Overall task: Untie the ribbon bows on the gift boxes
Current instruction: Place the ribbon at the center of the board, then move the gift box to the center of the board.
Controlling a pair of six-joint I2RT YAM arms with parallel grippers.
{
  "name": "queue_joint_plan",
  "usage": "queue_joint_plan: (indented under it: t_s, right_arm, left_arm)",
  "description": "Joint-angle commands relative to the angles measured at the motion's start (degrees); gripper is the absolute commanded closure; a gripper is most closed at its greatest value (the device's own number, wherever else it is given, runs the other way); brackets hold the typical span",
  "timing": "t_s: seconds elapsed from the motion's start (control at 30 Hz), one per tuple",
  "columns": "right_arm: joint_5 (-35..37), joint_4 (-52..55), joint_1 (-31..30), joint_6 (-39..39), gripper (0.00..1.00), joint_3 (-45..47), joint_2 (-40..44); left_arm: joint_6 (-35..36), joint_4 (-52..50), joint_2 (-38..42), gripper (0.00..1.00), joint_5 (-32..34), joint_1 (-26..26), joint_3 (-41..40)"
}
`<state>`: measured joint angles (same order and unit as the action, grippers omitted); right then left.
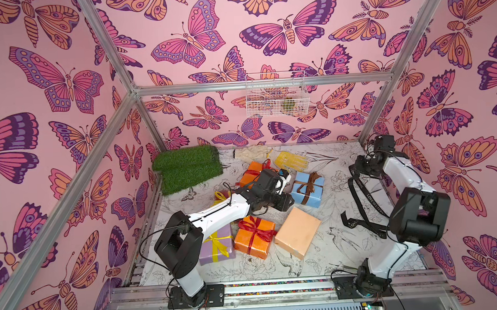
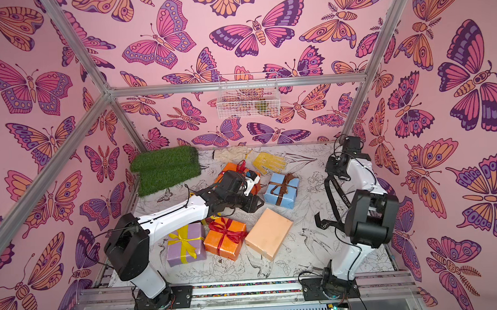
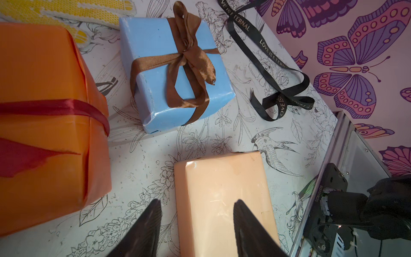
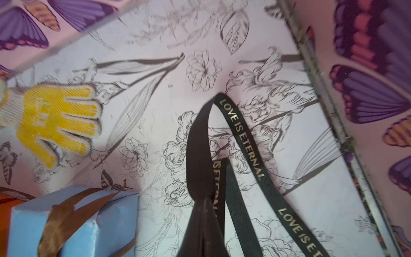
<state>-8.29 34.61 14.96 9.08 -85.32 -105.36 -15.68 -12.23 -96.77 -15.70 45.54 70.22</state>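
A folded green turf mat [image 1: 187, 167] fills the far left corner of the flower-printed table [image 1: 346, 252]. The left arm [image 1: 215, 213] stretches over the dark red paper-wrapped box [image 1: 224, 194], hiding most of it, and the left gripper [image 3: 196, 213] is spread open and empty above the peach paper-wrapped box [image 3: 213, 178]. Beyond that sits the light blue paper-wrapped box [image 3: 153, 37] with its brown satin bow [image 3: 191, 51] tied, a yellow knit glove [image 4: 55, 120] farther back. The right gripper [image 4: 203, 207] is clamped on the black satin ribbon with pale lettering [image 4: 198, 144], which hangs from it at the far right and runs lengthwise toward the near edge, its tail curled on the table.
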Motion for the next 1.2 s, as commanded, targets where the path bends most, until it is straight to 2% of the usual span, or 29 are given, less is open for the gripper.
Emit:
queue_joint_plan:
  t_s: [0.0, 0.13, 0.2, 0.27, 0.3, 0.37, 0.5, 0.7, 0.8, 1.17]
  right_arm:
    - [-2.6, 5.4, 0.0, 1.7, 1.0, -3.5, -3.5]
    - [-3.0, 5.0, 0.0, 2.5, 0.9, -3.2, -5.2]
    - [-3.3, 4.7, -0.1, 3.0, 0.77, -2.9, -5.1]
    - [-3.5, 4.3, 0.0, 3.4, 0.54, -2.5, -4.4]
    - [-3.3, 4.0, -0.1, 3.5, 0.48, -2.3, -3.9]
    - [-3.6, 3.6, -0.1, 4.0, 0.43, -1.9, -2.7]
    - [-4.8, 4.9, -2.0, 4.7, 0.43, -1.5, -0.3]
    - [-9.8, 0.8, -12.1, 8.0, 0.43, 5.8, 4.3]
    - [-9.7, -0.1, -15.7, 8.9, 0.42, 7.8, 4.1]
    - [-15.4, -4.8, -17.2, 10.7, 0.42, 14.2, 3.4]
  left_arm:
    - [0.5, -1.8, 2.1, 0.45, 0.7, 0.6, -1.7]
    - [0.4, -2.7, 3.0, 0.44, 1.5, 1.0, -2.5]
    - [0.3, -2.9, 3.1, 0.44, 1.8, 1.3, -2.8]
    - [0.3, -3.2, 3.1, 0.44, 2.1, 1.6, -3.0]
    - [0.3, -3.4, 3.2, 0.44, 2.3, 1.8, -3.1]
    - [0.2, -3.9, 3.2, 0.44, 2.8, 2.0, -3.2]
    - [0.0, -4.7, 3.7, 0.44, 3.4, 2.2, -3.2]
    - [-0.6, -5.5, 4.3, 0.44, 4.0, 2.5, -5.0]
    - [-0.8, -5.7, 4.9, 0.44, 4.0, 2.7, -6.2]
    - [-1.5, -6.1, 7.7, 0.44, 4.5, 3.2, -7.4]
